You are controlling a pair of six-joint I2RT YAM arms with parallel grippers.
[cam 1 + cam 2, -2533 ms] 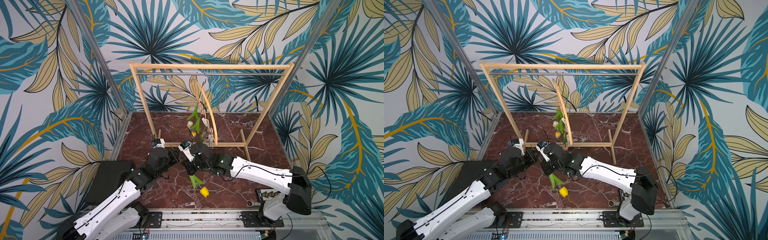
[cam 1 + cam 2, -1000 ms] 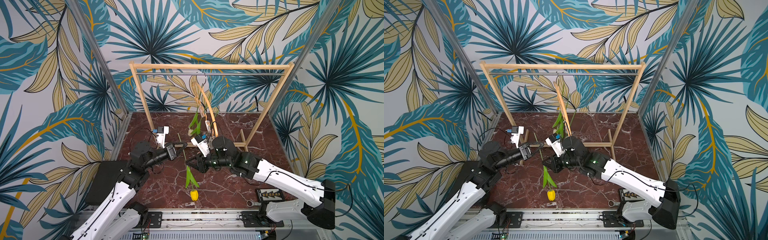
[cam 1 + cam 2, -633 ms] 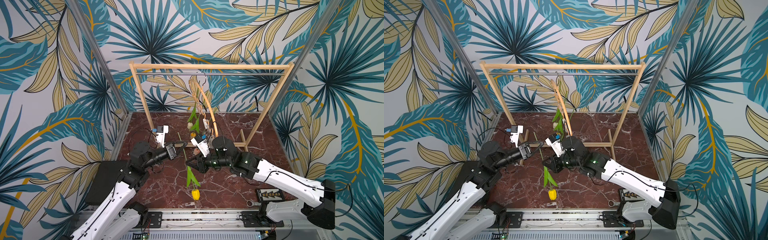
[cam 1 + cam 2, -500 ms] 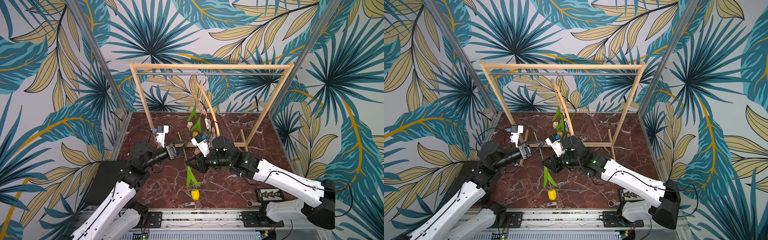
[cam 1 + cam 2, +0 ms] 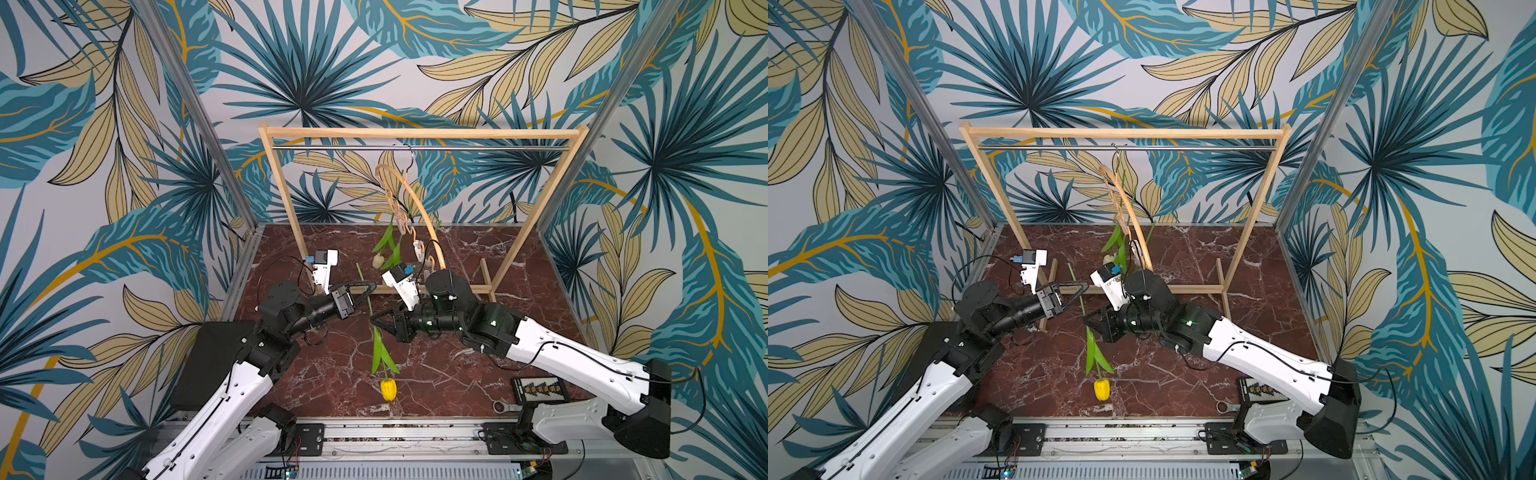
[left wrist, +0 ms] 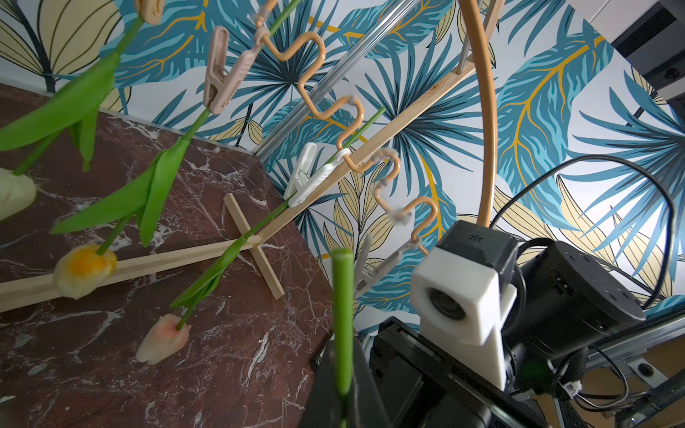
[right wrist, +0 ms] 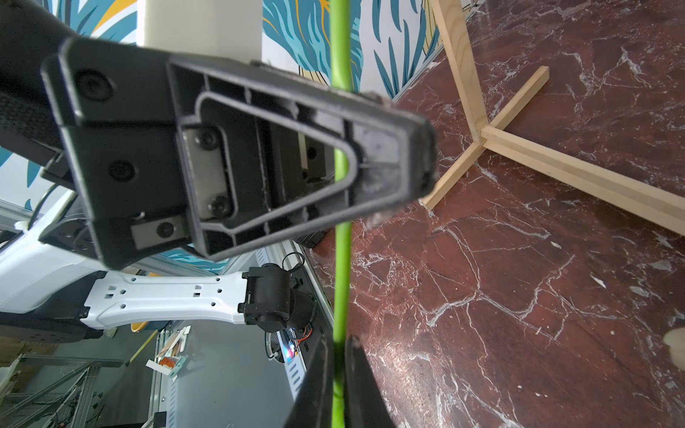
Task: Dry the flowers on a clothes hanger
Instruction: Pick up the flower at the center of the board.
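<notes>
Pinching one yellow tulip (image 5: 388, 388) by its stem, head down. My left gripper (image 5: 371, 286) clamps high on the stem and my right gripper (image 5: 375, 322) clamps lower, both arms reaching inward. Behind them, three tulips (image 6: 85, 268) hang clipped on the hanger (image 5: 420, 208). It has four pegs (image 6: 218, 74), one free.

Three tulips (image 6: 148, 196) on hanger (image 6: 491, 111); yellow tulip (image 5: 388, 389) head-down.

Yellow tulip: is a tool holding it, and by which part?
Both tools grip the yellow tulip by its stem: left tool nearer the cut end, right tool close to the leaves.
</notes>
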